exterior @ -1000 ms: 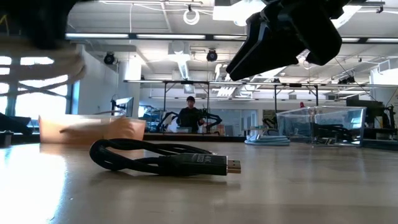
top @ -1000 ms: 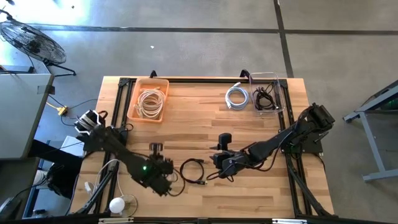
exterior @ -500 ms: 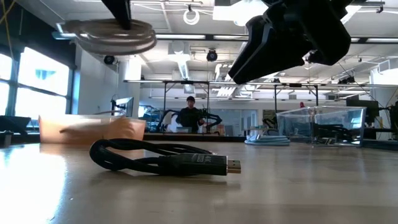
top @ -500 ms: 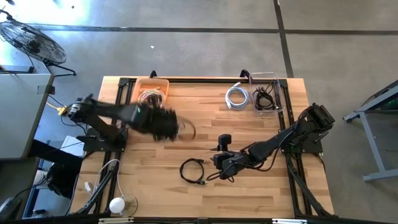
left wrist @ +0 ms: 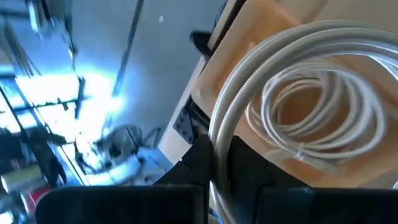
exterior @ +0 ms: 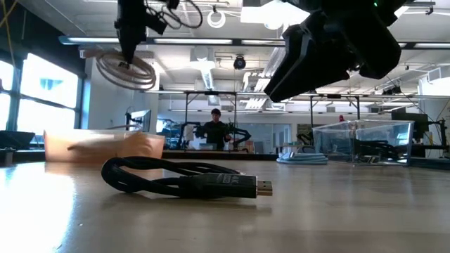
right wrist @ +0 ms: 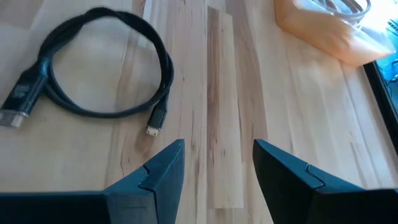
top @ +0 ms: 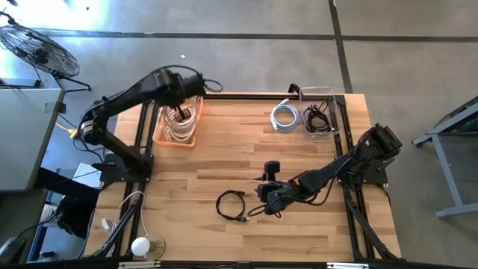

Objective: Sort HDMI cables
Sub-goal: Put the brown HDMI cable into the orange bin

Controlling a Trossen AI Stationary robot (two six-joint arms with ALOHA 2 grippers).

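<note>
Looking down on the wooden table (top: 224,161), I am seeing the left gripper (top: 181,112) hanging over the orange bin (top: 160,123) at upper left, fingers pinching a cream cable coil (left wrist: 298,93). The right gripper (right wrist: 214,165) is hovering at centre, fingers spread, beside the black HDMI cable (top: 231,205).

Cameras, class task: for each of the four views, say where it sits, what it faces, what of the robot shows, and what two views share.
High: overhead, looking down on the table; both arms.
Low: table height, facing the room; black cable near, right arm above.
Left wrist: over the orange bin; fingers pinch a cream cable.
Right wrist: looks down; open fingers.
Shared: the black cable, low and right wrist.
</note>
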